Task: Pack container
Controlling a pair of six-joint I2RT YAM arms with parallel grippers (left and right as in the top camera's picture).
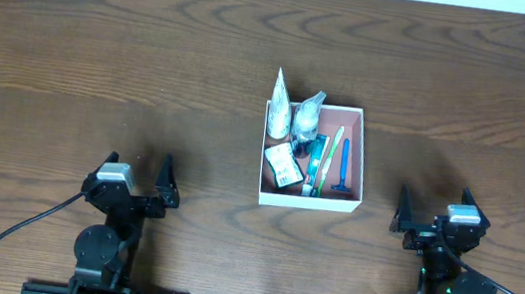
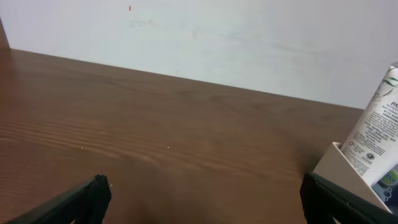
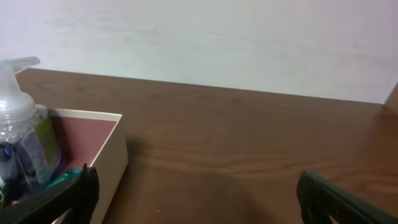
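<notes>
The container point(image 1: 362, 118), a shallow square box with white walls and a pink-brown inside, sits at the table's middle. In it are a white tube point(image 1: 280, 97), a clear spray bottle point(image 1: 307, 115), a small packet point(image 1: 282, 165), a toothbrush point(image 1: 331, 153) and a blue razor point(image 1: 343, 167). My left gripper point(image 1: 136, 182) is open and empty, well left of the box. My right gripper point(image 1: 433, 216) is open and empty, right of the box. The left wrist view shows the tube point(image 2: 375, 130) and a box corner point(image 2: 341, 165). The right wrist view shows the box wall point(image 3: 112, 163) and spray bottle point(image 3: 22, 130).
The wooden table point(image 1: 102, 67) stretches around the box. A pale wall point(image 2: 217, 37) rises behind the table's far edge. Black cables point(image 1: 11, 237) run from both grippers toward the front edge.
</notes>
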